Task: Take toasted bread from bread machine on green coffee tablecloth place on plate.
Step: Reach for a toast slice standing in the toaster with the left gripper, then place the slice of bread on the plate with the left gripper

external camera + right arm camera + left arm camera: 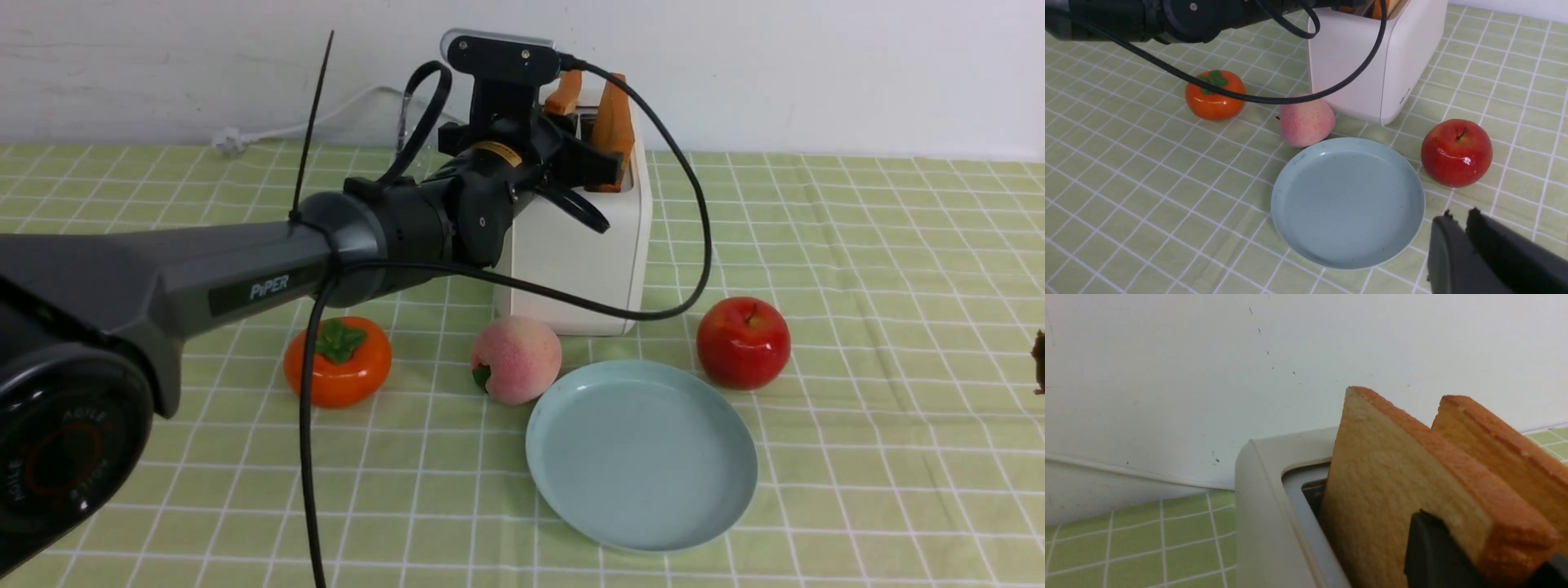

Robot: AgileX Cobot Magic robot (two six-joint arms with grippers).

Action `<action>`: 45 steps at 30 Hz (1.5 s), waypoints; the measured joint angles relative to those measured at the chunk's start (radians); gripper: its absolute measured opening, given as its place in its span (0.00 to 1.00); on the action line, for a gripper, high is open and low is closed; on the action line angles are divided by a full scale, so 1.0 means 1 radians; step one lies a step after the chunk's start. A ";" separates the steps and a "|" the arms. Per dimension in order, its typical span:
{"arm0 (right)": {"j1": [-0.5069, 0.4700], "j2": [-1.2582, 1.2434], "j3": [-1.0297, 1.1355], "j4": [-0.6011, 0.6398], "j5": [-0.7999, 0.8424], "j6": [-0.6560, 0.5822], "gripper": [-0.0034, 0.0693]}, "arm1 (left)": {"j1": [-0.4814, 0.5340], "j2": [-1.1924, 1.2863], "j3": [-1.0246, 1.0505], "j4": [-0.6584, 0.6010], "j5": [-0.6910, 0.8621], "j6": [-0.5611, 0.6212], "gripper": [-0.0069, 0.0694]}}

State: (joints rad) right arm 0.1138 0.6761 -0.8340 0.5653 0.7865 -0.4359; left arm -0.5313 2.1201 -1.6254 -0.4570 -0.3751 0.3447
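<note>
We read a PiPER label [269, 290] on the left arm [163, 278], left gripper [608, 167] clamped on one slice of toasted bread [1392, 477] in the bread machine [588, 253], beyond the plate [571, 474], right gripper [1459, 222] closed, empty, machine's side lettering [1404, 99] unreadable.

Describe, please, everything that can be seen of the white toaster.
The toaster is a boxy white case with rounded corners, smooth and matte, with small grey print low on one side. It stands upright on the green checked cloth, behind the blue plate, with the peach close at its front. Two toast slices stand tilted in its top slots. The left pincer grips one slice above it; a black cable hangs across its front.
</note>
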 joint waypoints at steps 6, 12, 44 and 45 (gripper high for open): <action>0.000 0.000 0.000 0.001 -0.022 0.000 0.13 | 0.000 -0.058 0.000 0.000 0.032 0.001 0.22; 0.000 0.000 0.000 0.012 -0.033 -0.016 0.05 | 0.000 -0.189 0.000 0.000 0.141 0.048 0.22; 0.000 -0.217 -0.002 0.000 0.358 0.023 0.03 | -0.111 -0.221 0.138 -0.262 0.964 0.051 0.22; 0.000 -0.217 -0.002 0.001 0.362 0.023 0.04 | -0.109 -0.208 0.138 -0.269 0.947 0.051 0.22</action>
State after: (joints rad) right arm 0.1138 0.4595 -0.8359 0.5661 1.1480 -0.4131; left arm -0.6407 1.9119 -1.4875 -0.7256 0.5724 0.3955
